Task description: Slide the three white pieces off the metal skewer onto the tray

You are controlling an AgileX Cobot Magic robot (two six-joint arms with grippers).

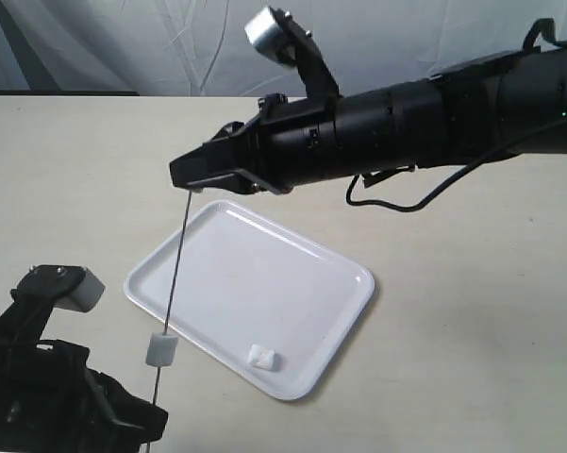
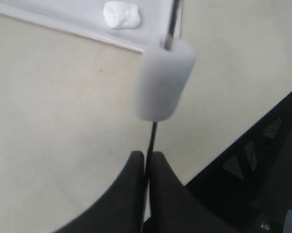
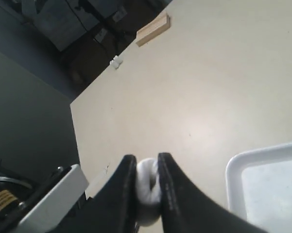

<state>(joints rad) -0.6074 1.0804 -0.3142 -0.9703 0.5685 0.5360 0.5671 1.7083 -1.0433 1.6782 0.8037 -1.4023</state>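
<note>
Your right claw reaches in from the right above the worktop and is at the top of the metal skewer. In the right wrist view its fingers are pinching one white piece. The skewer slants down to your left claw, whose fingers are pressed together on the rod's lower end. A second white piece is threaded on the skewer just above the left claw. In the exterior view it sits beside the white tray's near left edge, not over it. A third white piece lies loose in the tray near its front rim. A small wooden block lies at the worktop's far edge.
</note>
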